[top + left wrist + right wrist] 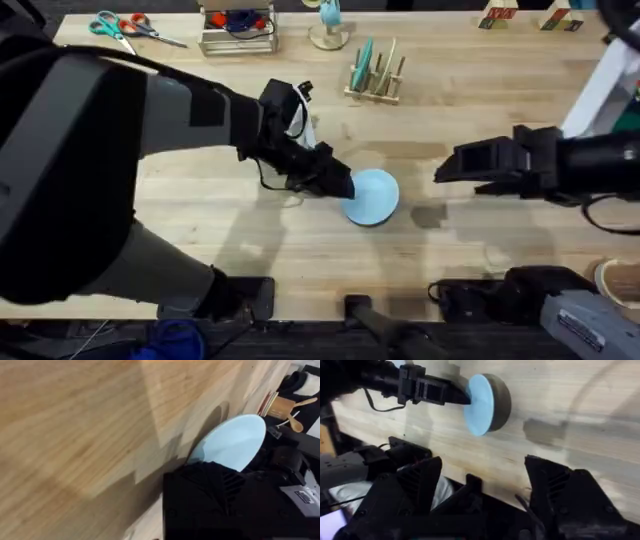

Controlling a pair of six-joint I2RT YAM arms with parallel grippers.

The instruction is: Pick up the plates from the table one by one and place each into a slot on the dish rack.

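Note:
A light blue plate point(374, 197) hangs tilted just above the middle of the table point(200, 240), casting a dark shadow on the wood. My left gripper point(340, 183) is shut on the plate's left edge. In the left wrist view the plate point(234, 441) sticks out past one black finger point(215, 495). The right wrist view shows the plate point(479, 405) at a slant and held by the left gripper point(457, 396). My right gripper point(446, 172) hovers open to the plate's right, apart from it, fingers point(417, 477) spread wide. At the back, the dish rack point(380, 80) holds a teal plate point(363, 62) upright between its pegs.
Scissors point(122, 28) lie at the back left. A wider wooden frame with blue cable and red parts point(238, 28) stands beside them, and a small stand point(328, 32) sits left of the rack. A white post point(600, 88) rises at the right edge.

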